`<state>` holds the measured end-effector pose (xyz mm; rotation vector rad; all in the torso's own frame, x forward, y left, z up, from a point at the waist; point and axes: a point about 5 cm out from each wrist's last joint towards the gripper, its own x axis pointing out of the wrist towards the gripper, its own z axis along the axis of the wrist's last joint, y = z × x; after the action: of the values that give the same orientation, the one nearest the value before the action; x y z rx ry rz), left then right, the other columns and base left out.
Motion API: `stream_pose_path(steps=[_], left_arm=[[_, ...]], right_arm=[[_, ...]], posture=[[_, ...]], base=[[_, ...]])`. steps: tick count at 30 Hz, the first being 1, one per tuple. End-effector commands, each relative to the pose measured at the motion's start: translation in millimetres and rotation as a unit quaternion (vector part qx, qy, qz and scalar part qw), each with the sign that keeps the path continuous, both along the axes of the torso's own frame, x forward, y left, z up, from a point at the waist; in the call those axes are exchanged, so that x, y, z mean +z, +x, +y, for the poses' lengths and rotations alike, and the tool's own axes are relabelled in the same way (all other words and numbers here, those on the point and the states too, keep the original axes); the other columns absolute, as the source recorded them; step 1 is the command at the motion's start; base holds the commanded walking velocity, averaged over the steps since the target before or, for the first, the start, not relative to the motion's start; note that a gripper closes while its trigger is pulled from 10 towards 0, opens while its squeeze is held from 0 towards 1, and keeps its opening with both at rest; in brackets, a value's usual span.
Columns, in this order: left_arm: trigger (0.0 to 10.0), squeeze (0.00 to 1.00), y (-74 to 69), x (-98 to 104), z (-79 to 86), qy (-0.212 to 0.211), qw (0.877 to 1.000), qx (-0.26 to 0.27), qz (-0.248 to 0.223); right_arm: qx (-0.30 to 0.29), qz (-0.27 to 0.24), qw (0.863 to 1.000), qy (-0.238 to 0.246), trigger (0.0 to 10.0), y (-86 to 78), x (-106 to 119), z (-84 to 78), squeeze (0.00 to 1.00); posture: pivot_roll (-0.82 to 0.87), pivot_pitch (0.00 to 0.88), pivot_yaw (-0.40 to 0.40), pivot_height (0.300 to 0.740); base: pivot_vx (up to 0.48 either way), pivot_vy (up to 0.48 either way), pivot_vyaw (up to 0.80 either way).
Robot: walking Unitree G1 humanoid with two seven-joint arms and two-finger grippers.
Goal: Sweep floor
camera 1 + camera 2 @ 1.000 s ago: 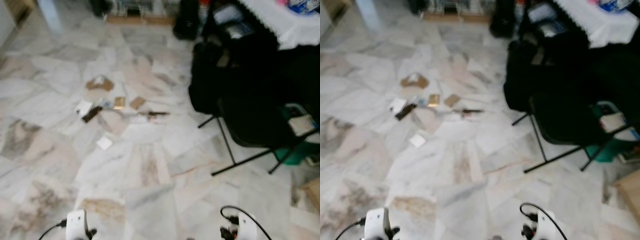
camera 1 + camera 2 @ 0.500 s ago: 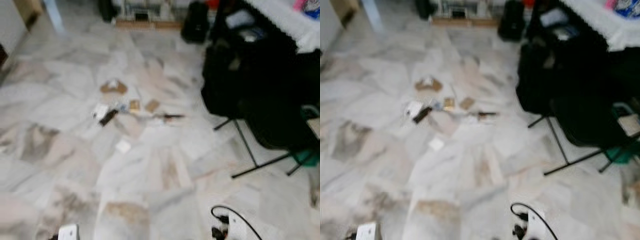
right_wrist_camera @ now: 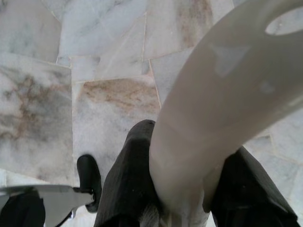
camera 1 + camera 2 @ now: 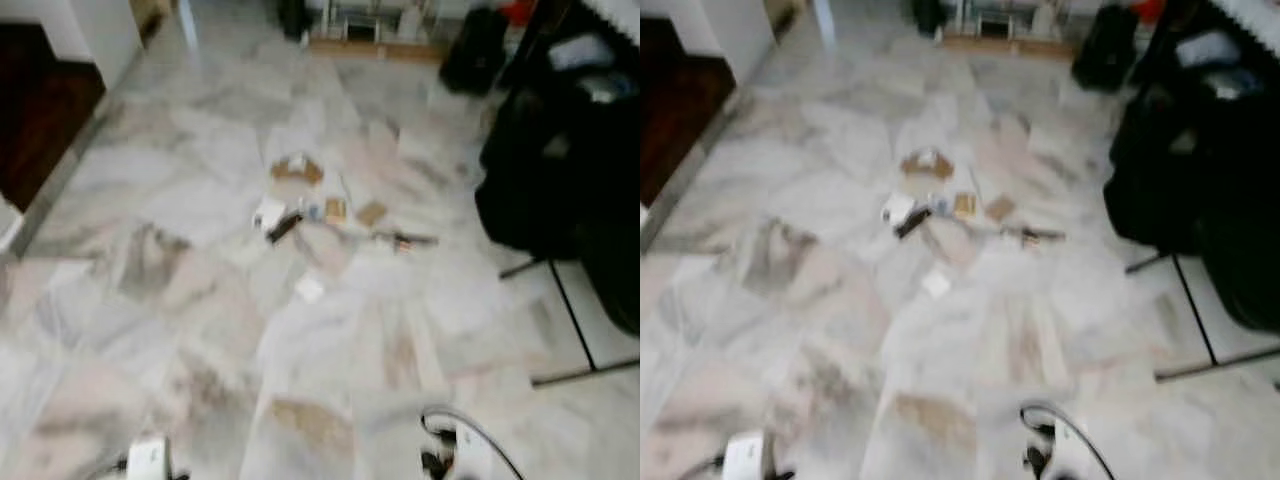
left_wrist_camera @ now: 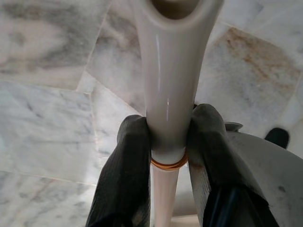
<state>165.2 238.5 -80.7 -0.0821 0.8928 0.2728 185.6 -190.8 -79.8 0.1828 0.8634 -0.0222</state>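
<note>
The left gripper is closed on a cream plastic handle, its two black fingers pressed to either side just above an orange ring where the handle narrows to a thinner shaft. The right gripper is likewise clamped on a second cream handle — a broader, curved one with a hanging hole near its end. Beneath both lies the marble floor, pale tiles veined in grey and brown. In the head views, which are blurred, the two wrists sit at the near edge of the floor, the left wrist and the right wrist with a black cable looping off it. Further out, toward the middle of the floor, lies a scatter of litter — brown cardboard scraps, white paper bits and a dark stick-like piece — with one white scrap lying apart, nearer the robot. To the right stands a black folding chair draped in dark cloth. At the far left corner a white wall borders a dark wooden floor.
</note>
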Motion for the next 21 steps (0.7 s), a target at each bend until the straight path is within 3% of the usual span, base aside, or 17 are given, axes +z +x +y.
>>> stream_pose_path(steps=[1, 6, 8, 12, 15, 19, 21], left_arm=[[10.0, 0.00, -9.1, -5.0, -4.9, -0.009, 1.000, 0.000, 0.010], [10.0, 0.00, -11.6, -5.3, -3.5, -0.005, 1.000, -0.005, 0.009], [10.0, 0.00, -10.5, -5.0, -4.3, -0.004, 1.000, -0.008, 0.007], [10.0, 0.00, -7.4, -2.9, -2.6, 0.006, 1.000, -0.020, -0.001], [10.0, 0.00, -3.0, 4.3, 13.7, 0.020, 0.999, -0.021, -0.017], [10.0, 0.00, 13.7, 22.9, 37.9, 0.054, 0.996, -0.002, -0.075], [10.0, 0.00, 18.2, 28.0, 43.4, 0.066, 0.994, -0.001, -0.087]], right_arm=[[0.003, 0.003, 1.000, -0.003, 10.0, -2.9, -1.7, 2.2, 0.00], [0.011, -0.023, 0.998, -0.049, 10.0, 10.9, 8.8, -17.5, 0.00], [0.037, -0.027, 0.994, -0.095, 10.0, 14.0, 13.0, -28.7, 0.00], [0.066, -0.059, 0.988, -0.128, 10.0, 28.6, 23.9, -34.3, 0.00], [0.081, -0.095, 0.981, -0.147, 10.0, 41.3, 35.8, -41.3, 0.00], [0.090, -0.205, 0.961, -0.163, 10.0, 69.4, 70.1, -53.6, 0.00], [0.092, -0.227, 0.955, -0.164, 10.0, 74.1, 77.3, -54.0, 0.00]], posture=[[-0.11, 0.167, -0.033, 0.740], [-0.12, 0.167, -0.033, 0.740], [-0.12, 0.168, -0.032, 0.740], [-0.12, 0.171, -0.031, 0.740], [-0.13, 0.173, -0.030, 0.740], [-0.13, 0.176, -0.028, 0.740], [-0.13, 0.176, -0.028, 0.740]], base=[[0.000, 0.000, 0.00], [0.000, 0.000, 0.00], [0.000, 0.000, 0.00], [0.000, 0.000, 0.00], [0.000, 0.000, 0.00], [0.000, 0.000, 0.00], [0.000, 0.000, 0.00]])
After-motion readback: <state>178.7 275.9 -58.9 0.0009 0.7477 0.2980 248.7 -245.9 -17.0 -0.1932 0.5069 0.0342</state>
